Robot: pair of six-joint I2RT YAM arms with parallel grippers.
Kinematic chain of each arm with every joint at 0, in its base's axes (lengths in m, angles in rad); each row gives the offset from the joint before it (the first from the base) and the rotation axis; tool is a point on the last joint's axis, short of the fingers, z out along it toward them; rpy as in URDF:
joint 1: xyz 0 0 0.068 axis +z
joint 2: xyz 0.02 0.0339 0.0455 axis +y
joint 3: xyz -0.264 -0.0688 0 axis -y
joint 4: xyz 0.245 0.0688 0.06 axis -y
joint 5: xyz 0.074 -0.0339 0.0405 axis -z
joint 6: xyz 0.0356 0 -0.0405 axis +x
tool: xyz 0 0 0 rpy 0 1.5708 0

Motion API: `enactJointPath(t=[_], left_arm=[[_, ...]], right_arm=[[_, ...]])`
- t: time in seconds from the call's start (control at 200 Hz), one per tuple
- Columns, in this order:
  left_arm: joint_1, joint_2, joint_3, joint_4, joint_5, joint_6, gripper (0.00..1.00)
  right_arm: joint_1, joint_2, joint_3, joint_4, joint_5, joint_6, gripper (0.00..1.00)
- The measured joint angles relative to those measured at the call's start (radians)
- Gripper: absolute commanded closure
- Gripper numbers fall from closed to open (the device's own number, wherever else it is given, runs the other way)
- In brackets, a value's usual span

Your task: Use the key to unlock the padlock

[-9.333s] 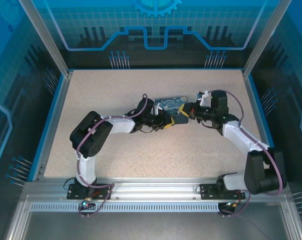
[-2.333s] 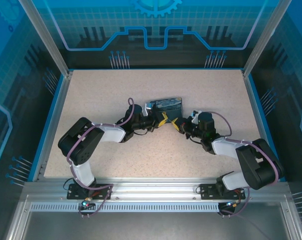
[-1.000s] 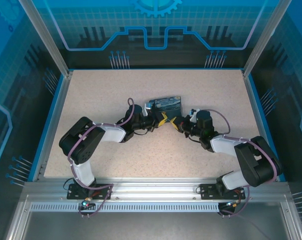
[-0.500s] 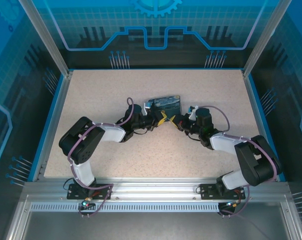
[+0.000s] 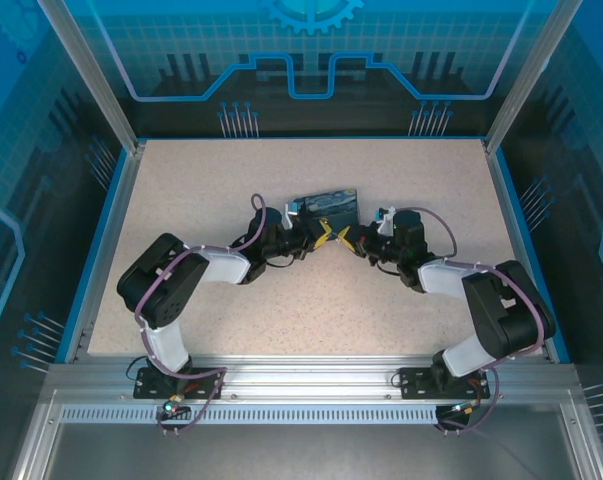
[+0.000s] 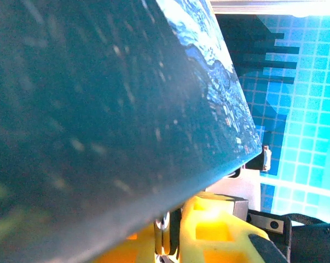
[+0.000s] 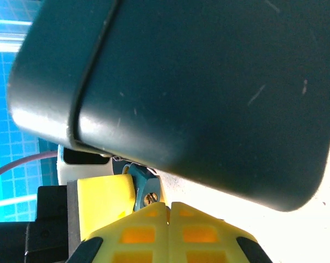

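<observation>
Meeting tip to tip above the speckled table [image 5: 211,190], the left gripper [image 5: 327,236] and right gripper [image 5: 349,240] nearly touch. The left's yellow fingers [image 6: 208,233] clamp a thin silvery piece, seemingly the padlock [image 6: 163,234]. The right's are pressed together, and whether they hold the key cannot be told. Just beyond both sits the dark-blue box [image 5: 326,204].

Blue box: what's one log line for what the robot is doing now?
blue box: mid-table | left fingers: shut, at box edge | right fingers: shut, facing left
</observation>
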Motion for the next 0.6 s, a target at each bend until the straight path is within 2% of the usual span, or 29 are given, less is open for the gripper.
enactJointPath(t=[0.33, 0.6], left_arm=[[-0.002, 0.001, 0.000, -0.008, 0.006, -0.004, 1.00], [-0.002, 0.003, 0.000, -0.008, -0.002, -0.018, 1.00]], right_arm=[[-0.017, 0.087, 0.026, 0.069, -0.097, -0.035, 1.00], [-0.012, 0.093, 0.026, 0.085, -0.084, -0.011, 1.00]])
